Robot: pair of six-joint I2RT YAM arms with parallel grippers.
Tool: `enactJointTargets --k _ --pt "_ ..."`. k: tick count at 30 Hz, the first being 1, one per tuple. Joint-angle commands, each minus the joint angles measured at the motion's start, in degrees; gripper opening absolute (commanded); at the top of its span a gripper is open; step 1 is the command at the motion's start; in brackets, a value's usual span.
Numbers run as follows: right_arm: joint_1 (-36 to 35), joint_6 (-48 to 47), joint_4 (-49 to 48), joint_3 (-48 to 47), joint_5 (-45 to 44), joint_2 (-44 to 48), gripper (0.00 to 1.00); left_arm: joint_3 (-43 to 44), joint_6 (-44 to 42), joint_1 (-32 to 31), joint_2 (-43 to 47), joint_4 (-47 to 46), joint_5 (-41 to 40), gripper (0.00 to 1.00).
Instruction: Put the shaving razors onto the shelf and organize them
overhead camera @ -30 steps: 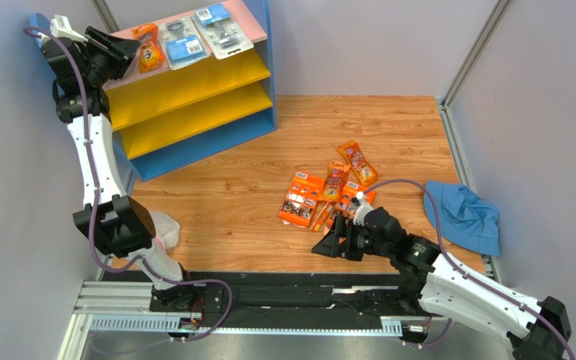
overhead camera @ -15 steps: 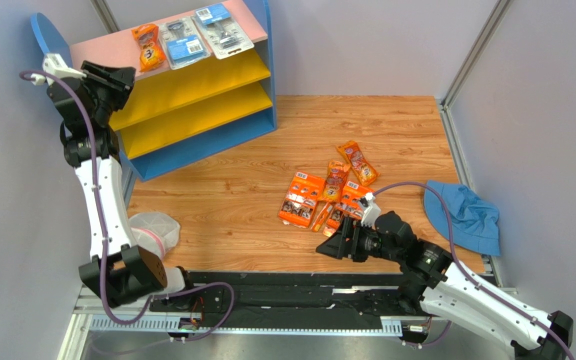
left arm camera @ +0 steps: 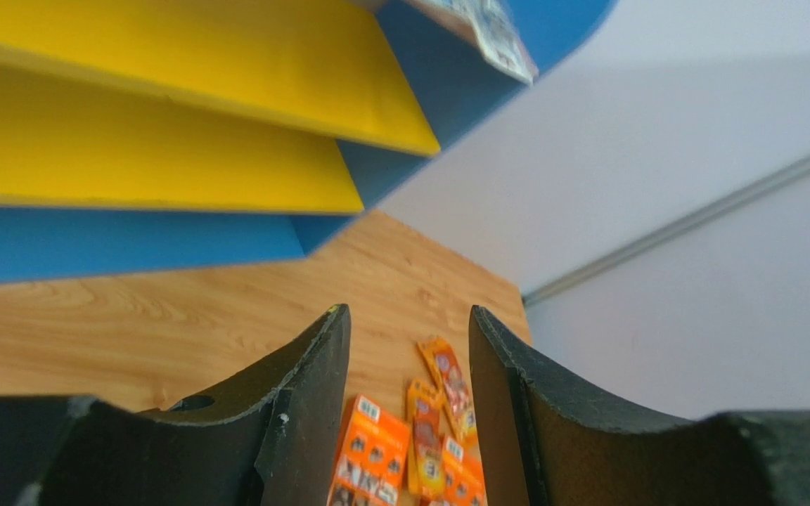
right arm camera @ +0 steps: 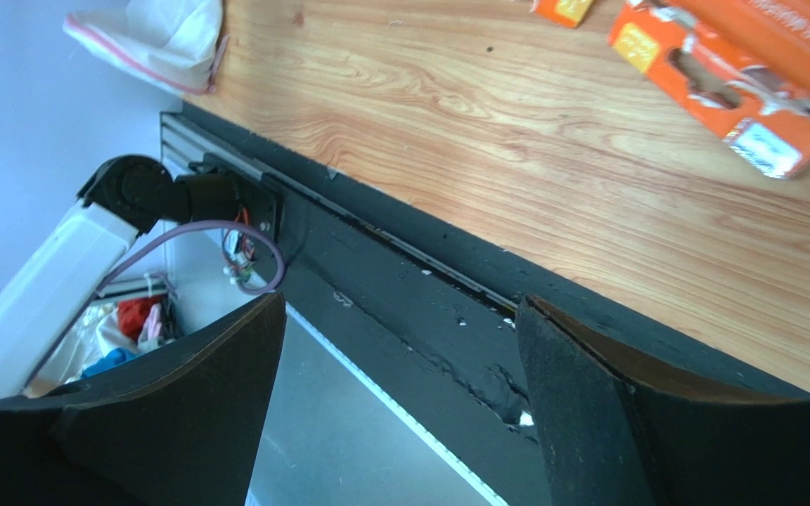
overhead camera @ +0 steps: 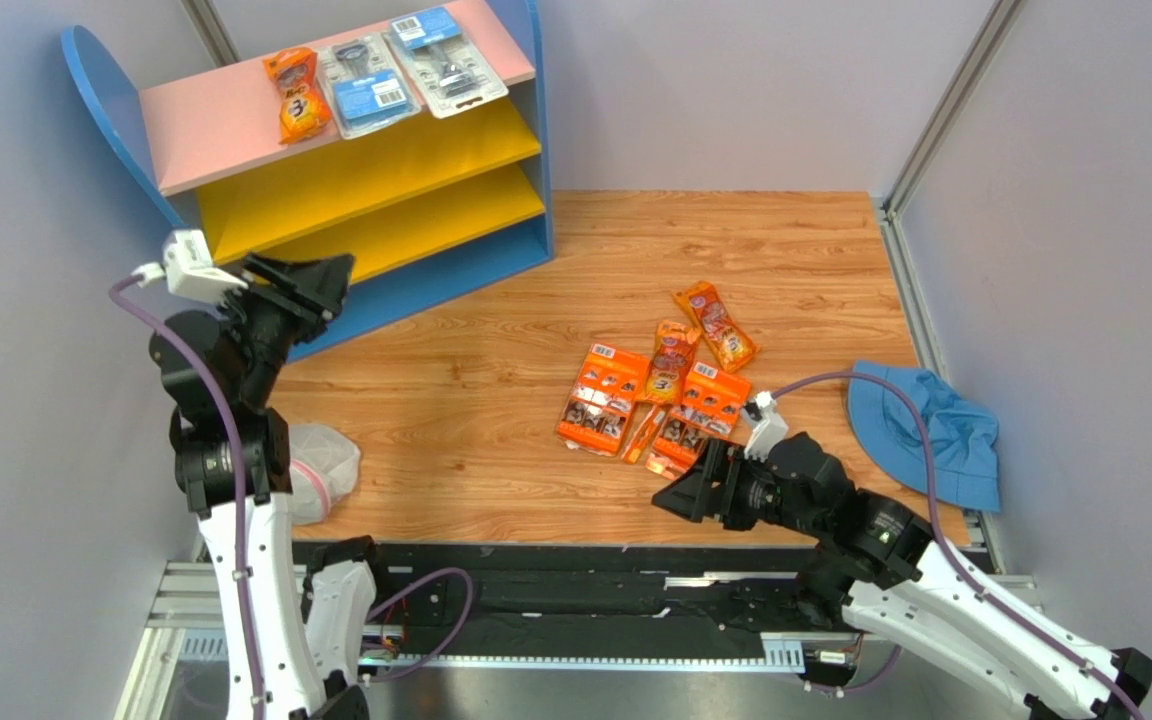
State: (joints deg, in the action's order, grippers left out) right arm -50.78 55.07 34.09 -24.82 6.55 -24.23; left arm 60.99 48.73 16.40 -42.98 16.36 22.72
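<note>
Wood table [overhead camera: 447,413], my left claw [overhead camera: 331,279] raised by shelf [overhead camera: 387,173] corner, half spread, empty, my right claw [overhead camera: 675,494] low at near edge, wide, empty, razors [overhead camera: 654,393] piled mid-table, three atop shelf, bare wood between.

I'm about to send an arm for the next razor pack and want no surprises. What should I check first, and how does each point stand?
1. Left hand open and empty: ok.
2. Right hand open and empty: ok.
3. Yellow boards free for packs: ok, bare as far as shown.
4. Shelved packs lying flat, side by side on the pink board: ok.
5. Pile apart from the blue cloth: ok.
6. One pack in the pile lying free to grip: not ok, they overlap.
</note>
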Motion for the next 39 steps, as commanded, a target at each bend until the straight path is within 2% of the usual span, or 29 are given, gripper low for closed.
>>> enactJointTargets --k 1,5,8,9,10,12,15,16,22,27,29,34,39 --pt "-0.28 -1.89 7.89 -6.81 -12.37 1.90 0.85 -7.62 -4.25 -1.37 3.77 7.09 9.87 0.54" --pt "0.42 -7.42 14.42 -15.42 -22.44 -1.59 0.89 -12.29 -8.55 -7.42 6.24 11.23 12.44 0.54" --pt "2.44 -13.22 15.57 -22.36 -24.13 -10.64 0.91 -15.46 -9.53 -13.75 6.68 12.20 10.60 0.54" --pt "3.31 -15.58 15.40 -23.68 -23.52 -16.23 0.91 -16.07 -9.27 -15.51 6.07 12.20 10.07 0.54" --pt "5.24 -16.65 14.87 -24.92 -21.16 -18.72 0.91 -16.78 -9.35 -19.18 5.46 11.94 9.54 0.54" --pt "7.88 -18.85 13.38 -28.00 -18.16 -23.56 0.91 -17.13 -9.44 -22.71 2.92 11.42 7.87 0.54" --pt "15.52 -22.89 8.99 -30.11 -9.74 -30.51 0.90 -16.43 -9.88 -29.92 -1.56 10.10 5.94 0.54" --pt "19.98 -24.55 7.24 -30.64 -4.66 -33.75 0.89 -15.39 -10.14 -33.68 -2.88 10.18 4.80 0.54" --pt "31.95 -30.54 4.33 -37.22 4.95 -45.36 0.87 -12.04 -12.17 -46.26 -12.20 9.74 -0.30 0.54" --pt "35.84 -34.50 2.31 -43.20 6.90 -56.61 0.86 -11.24 -11.99 -49.97 -17.04 8.17 -0.40 0.53" --pt "37.16 -34.77 2.13 -46.36 10.23 -62.57 0.85 -11.07 -12.08 -51.12 -18.01 7.90 0.04 0.53" --pt "37.60 -33.54 1.25 -51.82 15.86 -74.02 0.78 -12.47 -11.73 -52.35 -19.68 6.93 -0.05 0.53" --pt "37.43 -33.89 1.94 -57.35 12.36 -82.02 0.76 -13.00 -11.73 -52.61 -18.90 7.19 -0.04 0.53"
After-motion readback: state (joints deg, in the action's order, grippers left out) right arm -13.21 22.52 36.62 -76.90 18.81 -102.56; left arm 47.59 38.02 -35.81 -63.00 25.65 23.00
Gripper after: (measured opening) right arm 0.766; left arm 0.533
